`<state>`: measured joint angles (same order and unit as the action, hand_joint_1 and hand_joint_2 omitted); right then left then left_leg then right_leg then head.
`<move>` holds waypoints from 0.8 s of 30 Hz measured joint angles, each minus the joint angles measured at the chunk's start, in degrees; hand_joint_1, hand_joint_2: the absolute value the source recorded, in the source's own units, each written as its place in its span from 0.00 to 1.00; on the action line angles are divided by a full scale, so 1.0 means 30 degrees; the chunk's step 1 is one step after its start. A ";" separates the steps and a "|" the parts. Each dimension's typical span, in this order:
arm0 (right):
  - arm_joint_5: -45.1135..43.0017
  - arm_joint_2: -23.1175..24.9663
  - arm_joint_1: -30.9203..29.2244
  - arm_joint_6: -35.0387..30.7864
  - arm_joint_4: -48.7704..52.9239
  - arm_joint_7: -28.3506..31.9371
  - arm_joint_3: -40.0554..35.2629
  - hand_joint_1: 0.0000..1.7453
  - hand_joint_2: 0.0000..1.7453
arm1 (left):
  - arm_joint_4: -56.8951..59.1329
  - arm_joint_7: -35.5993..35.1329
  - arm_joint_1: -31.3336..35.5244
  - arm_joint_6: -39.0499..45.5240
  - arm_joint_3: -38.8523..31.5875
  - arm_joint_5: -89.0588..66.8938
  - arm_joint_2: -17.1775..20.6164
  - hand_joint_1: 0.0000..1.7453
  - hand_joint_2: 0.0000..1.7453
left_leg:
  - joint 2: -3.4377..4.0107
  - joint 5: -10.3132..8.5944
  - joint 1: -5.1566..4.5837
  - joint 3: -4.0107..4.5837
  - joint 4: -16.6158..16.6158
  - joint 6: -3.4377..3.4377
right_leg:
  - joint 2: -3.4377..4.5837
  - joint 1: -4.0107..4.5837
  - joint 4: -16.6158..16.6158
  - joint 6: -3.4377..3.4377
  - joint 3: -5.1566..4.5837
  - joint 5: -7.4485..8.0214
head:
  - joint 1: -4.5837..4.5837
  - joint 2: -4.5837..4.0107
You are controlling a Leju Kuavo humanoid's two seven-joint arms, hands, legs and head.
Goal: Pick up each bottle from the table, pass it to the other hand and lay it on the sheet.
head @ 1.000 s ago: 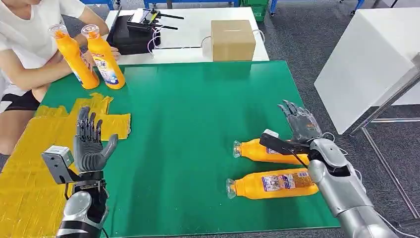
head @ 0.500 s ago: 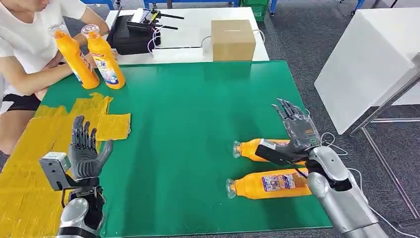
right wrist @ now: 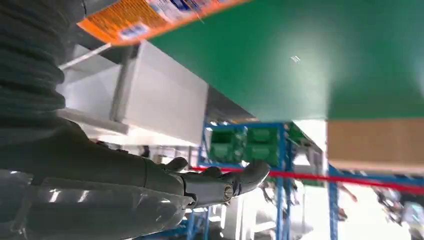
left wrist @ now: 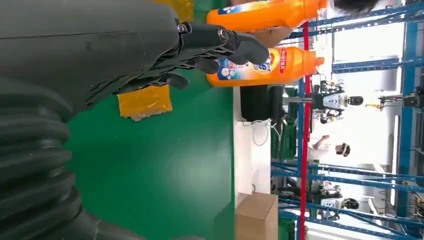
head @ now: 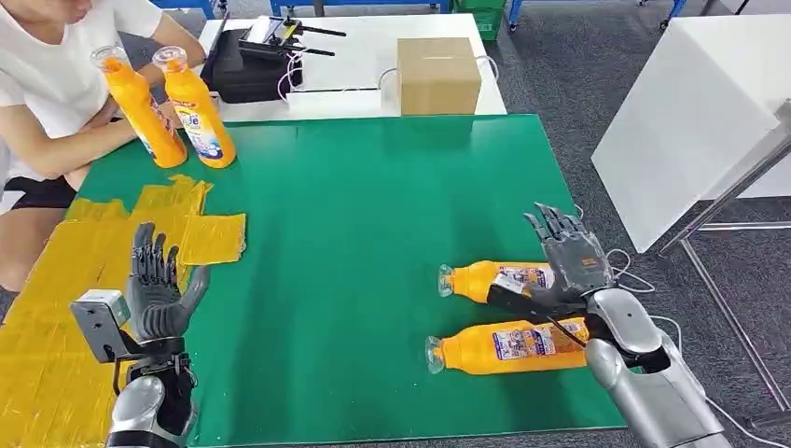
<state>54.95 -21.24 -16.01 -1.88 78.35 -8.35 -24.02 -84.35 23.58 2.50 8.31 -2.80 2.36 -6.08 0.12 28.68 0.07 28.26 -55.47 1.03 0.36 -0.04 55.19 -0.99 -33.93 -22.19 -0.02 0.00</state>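
Green matting (head: 373, 280) covers the table, with the yellow sheet (head: 56, 308) at its left side and two orange bottles lying at the right, the farther bottle (head: 490, 278) just beside the right hand (head: 569, 257). Both that hand and the left hand (head: 159, 285) are spread and hold nothing. Step judged: approach for pickup; next, the right hand must lower and close around the farther bottle.

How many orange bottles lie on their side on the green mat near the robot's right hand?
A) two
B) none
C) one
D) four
A: one lying bottle sits just beside the right hand, and a second lying bottle rests nearer the robot, both flat on the green mat with their caps pointing toward the left side.
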 measured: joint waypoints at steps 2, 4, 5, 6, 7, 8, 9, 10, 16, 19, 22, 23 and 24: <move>0.0029 0.0101 -0.0091 0.0014 -0.0802 -0.0073 0.0124 0.00 1.00 | 0.0087 -0.0044 0.0038 0.0000 0.0000 -0.0014 -0.0007 0.00 1.00 | -0.0001 0.0000 0.0000 0.0002 0.0000 0.0000 | 0.0000 -0.0002 0.0000 0.0000 0.0002 0.0000 | 0.0000 0.0000; 0.0014 0.0189 -0.0222 0.0051 -0.1647 -0.0109 0.0255 0.00 1.00 | 0.0124 -0.0080 0.0081 0.0000 0.0000 -0.0014 -0.0007 0.00 1.00 | -0.0001 0.0000 -0.0001 0.0003 0.0000 0.0000 | 0.0000 -0.0003 0.0000 0.0000 0.0003 0.0000 | 0.0000 0.0000; -0.0022 0.0240 -0.0292 0.0058 -0.2054 -0.0109 0.0321 0.00 1.00 | 0.0160 -0.0087 0.0126 0.0000 0.0000 -0.0015 -0.0007 0.00 1.00 | -0.0001 0.0000 -0.0001 0.0002 0.0000 0.0000 | 0.0000 -0.0003 0.0000 0.0000 0.0003 0.0000 | 0.0007 0.0000; -0.0117 0.0299 -0.0388 0.0058 -0.2448 -0.0109 0.0379 0.00 1.00 | 0.0219 -0.0124 0.0191 0.0000 0.0000 -0.0014 -0.0007 0.00 1.00 | -0.0002 0.0000 -0.0001 0.0002 0.0000 0.0000 | 0.0000 -0.0004 0.0000 0.0000 0.0002 0.0000 | 0.0000 0.0000; -0.0168 0.0379 -0.0460 0.0065 -0.2834 -0.0109 0.0474 0.00 1.00 | 0.0277 -0.0131 0.0239 0.0000 0.0000 -0.0014 -0.0007 0.00 1.00 | -0.0001 0.0000 -0.0002 0.0002 -0.0001 0.0000 | 0.0000 -0.0004 0.0000 0.0000 0.0001 0.0001 | 0.0000 0.0000; -0.0226 0.0452 -0.0526 0.0066 -0.3118 -0.0109 0.0561 0.00 1.00 | 0.0306 -0.0131 0.0270 0.0000 0.0000 -0.0014 -0.0007 0.00 1.00 | -0.0001 0.0000 -0.0002 0.0000 -0.0001 0.0000 | 0.0001 -0.0004 0.0000 0.0000 0.0003 0.0000 | 0.0000 0.0000; -0.0299 0.0539 -0.0613 0.0095 -0.3460 -0.0087 0.0641 0.00 1.00 | 0.0364 -0.0131 0.0301 0.0000 0.0000 -0.0015 -0.0007 0.00 1.00 | -0.0001 0.0000 -0.0002 0.0000 -0.0001 0.0000 | 0.0001 -0.0004 0.0000 0.0000 0.0001 0.0000 | 0.0000 0.0000; -0.0328 0.0605 -0.0686 0.0117 -0.3744 -0.0051 0.0685 0.00 1.00 | 0.0423 -0.0138 0.0321 0.0000 0.0000 -0.0014 -0.0007 0.00 1.00 | 0.0000 0.0000 -0.0002 -0.0001 -0.0001 0.0000 | 0.0001 -0.0003 0.0000 0.0000 0.0000 0.0000 | 0.0000 0.0000; -0.0503 0.0940 -0.1001 0.0270 -0.4931 0.0182 0.0867 0.00 1.00 | 0.0649 -0.0160 0.0463 0.0000 0.0000 -0.0014 -0.0022 0.00 1.00 | 0.0000 0.0000 -0.0001 0.0002 -0.0001 0.0000 | 0.0001 -0.0001 0.0000 0.0000 -0.0001 0.0000 | 0.0000 0.0000; -0.0583 0.1056 -0.1287 0.0540 -0.5602 0.0248 0.0932 0.00 1.00 | 0.0801 -0.0197 0.0600 0.0007 0.0000 -0.0007 -0.0022 0.00 1.00 | 0.0000 0.0000 -0.0001 0.0002 -0.0001 0.0000 | 0.0000 -0.0003 0.0000 0.0000 0.0000 0.0000 | 0.0000 0.0000; -0.0649 0.1115 -0.1668 0.0933 -0.6571 0.0540 0.0932 0.00 1.00 | 0.0969 -0.0204 0.0707 0.0000 0.0000 0.0015 -0.0022 0.00 1.00 | 0.0000 -0.0002 -0.0002 -0.0001 -0.0002 0.0001 | 0.0000 -0.0004 0.0000 0.0000 0.0003 0.0001 | 0.0000 0.0000; -0.0649 0.1122 -0.1737 0.0976 -0.6816 0.0590 0.0925 0.00 1.00 | 0.1027 -0.0204 0.0737 0.0000 0.0000 0.0015 -0.0022 0.00 1.00 | -0.0001 -0.0002 -0.0002 0.0002 -0.0002 0.0002 | -0.0001 -0.0004 0.0001 0.0000 0.0003 0.0001 | 0.0001 0.0000; -0.0649 0.1144 -0.1809 0.0991 -0.7008 0.0590 0.0925 0.00 1.00 | 0.1064 -0.0204 0.0758 0.0007 0.0000 0.0015 -0.0022 0.00 1.00 | -0.0001 -0.0002 -0.0002 0.0002 -0.0002 0.0002 | -0.0001 -0.0004 0.0001 0.0000 0.0002 0.0001 | 0.0000 0.0000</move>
<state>53.00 -17.81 -21.44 1.09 57.33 -6.58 -21.25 -81.15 22.97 4.77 8.33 -2.80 2.40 -6.14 0.12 28.67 0.06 28.27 -55.48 1.03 0.36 -0.05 55.19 -0.99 -33.93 -22.19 -0.02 0.00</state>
